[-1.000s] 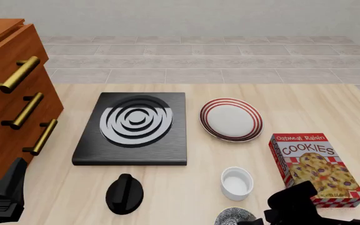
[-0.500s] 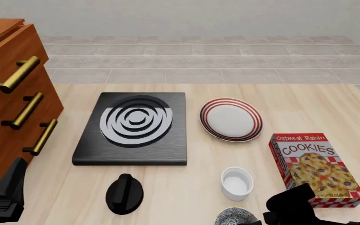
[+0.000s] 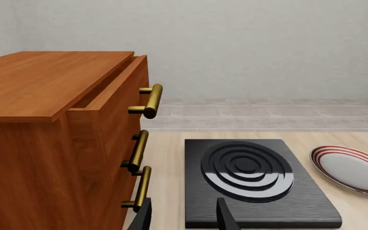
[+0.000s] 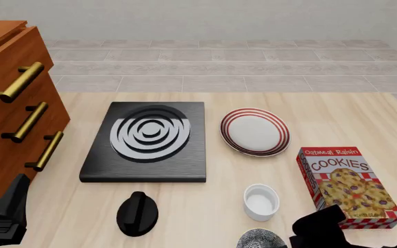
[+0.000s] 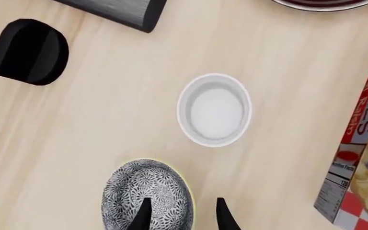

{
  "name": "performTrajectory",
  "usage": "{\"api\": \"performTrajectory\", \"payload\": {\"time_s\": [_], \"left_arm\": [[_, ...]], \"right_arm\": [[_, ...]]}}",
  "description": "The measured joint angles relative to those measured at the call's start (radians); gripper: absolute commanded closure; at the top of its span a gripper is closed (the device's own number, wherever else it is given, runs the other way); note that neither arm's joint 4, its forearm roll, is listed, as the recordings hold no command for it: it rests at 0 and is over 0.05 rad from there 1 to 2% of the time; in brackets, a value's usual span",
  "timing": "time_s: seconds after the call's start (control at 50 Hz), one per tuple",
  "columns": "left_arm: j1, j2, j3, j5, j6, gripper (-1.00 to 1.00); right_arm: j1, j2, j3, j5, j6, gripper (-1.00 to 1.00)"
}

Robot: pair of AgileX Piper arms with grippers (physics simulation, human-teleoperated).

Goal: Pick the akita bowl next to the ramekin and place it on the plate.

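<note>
The cabinet (image 4: 12, 119) stands at the table's left edge, the stove (image 4: 147, 140) beside it, the plate (image 4: 254, 131) right of the stove. The cookie box (image 4: 348, 186) lies near the right edge. The ramekin (image 4: 261, 201) sits left of it, the bowl (image 5: 147, 195) just nearer. The right gripper (image 5: 180, 213) straddles the bowl's rim, fingers apart. The left gripper (image 3: 182, 214) hangs spread by the cabinet.

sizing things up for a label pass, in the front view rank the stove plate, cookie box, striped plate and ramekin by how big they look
1. stove plate
2. cookie box
3. striped plate, close to the box, so unsure
4. ramekin
</note>
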Motion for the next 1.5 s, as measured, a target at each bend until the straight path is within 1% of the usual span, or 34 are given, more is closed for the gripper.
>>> {"api": "performTrajectory", "payload": {"time_s": [0.08,0.1,0.32,0.52,1.2,1.5], "left_arm": [[0.0,0.0,0.0,0.0,0.0,-1.0],[0.0,0.0,0.0,0.0,0.0,-1.0],[0.0,0.0,0.0,0.0,0.0,-1.0],[0.0,0.0,0.0,0.0,0.0,-1.0],[0.0,0.0,0.0,0.0,0.0,-1.0],[0.0,0.0,0.0,0.0,0.0,-1.0]], "right_arm": [[0.003,0.006,0.002,-0.007,0.002,-1.0],[0.003,0.007,0.002,-0.008,0.003,1.0],[0.01,0.009,-0.001,-0.012,0.01,1.0],[0.014,-0.002,-0.009,0.004,0.009,1.0],[0.034,-0.163,-0.104,0.204,0.005,1.0],[0.015,-0.219,-0.137,0.269,0.027,1.0]]}}
